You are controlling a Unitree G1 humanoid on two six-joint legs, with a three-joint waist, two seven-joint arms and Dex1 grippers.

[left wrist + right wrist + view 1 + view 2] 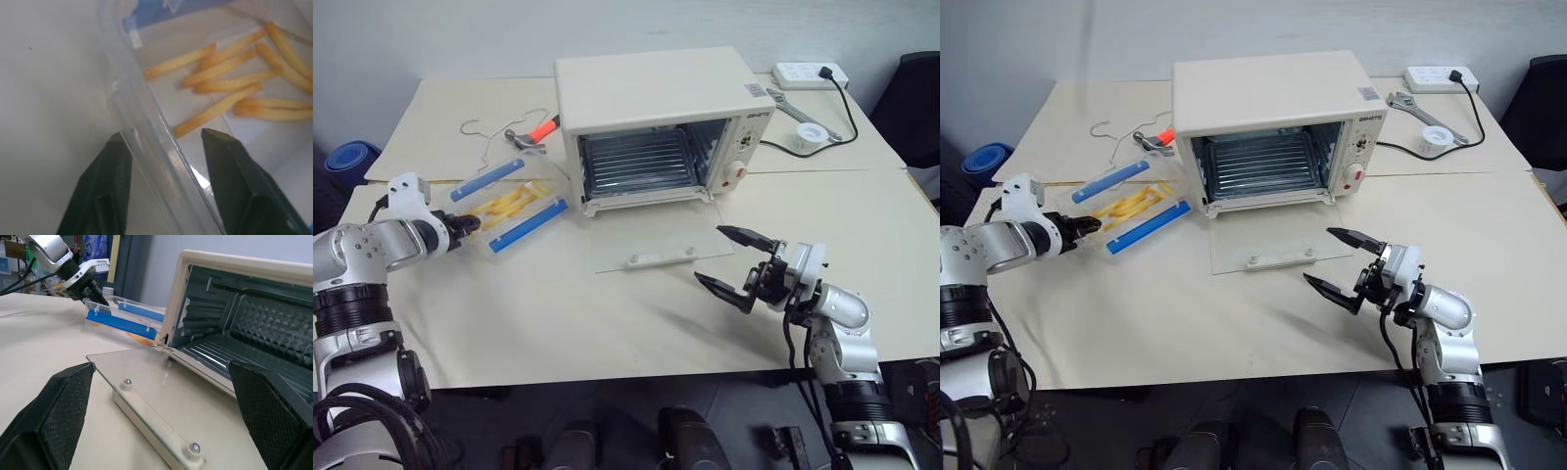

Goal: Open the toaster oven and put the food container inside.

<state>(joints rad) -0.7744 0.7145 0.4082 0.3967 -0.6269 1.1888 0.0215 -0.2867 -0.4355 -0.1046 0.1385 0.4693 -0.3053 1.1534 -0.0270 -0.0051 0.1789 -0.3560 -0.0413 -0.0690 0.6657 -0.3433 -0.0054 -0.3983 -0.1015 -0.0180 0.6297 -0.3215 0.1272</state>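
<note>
Even, bright overhead light; soft shadows under the right gripper (734, 262) and the toaster oven (661, 122). Head views are sharp, while close up the food container (161, 161) wall blurs

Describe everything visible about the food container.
The clear rectangular plastic food container sits flat on the cream table, left of the open toaster oven. Two blue clips run along its long sides; yellow fries lie inside. The left tool straddles its near end wall, one finger inside, one outside.
</note>
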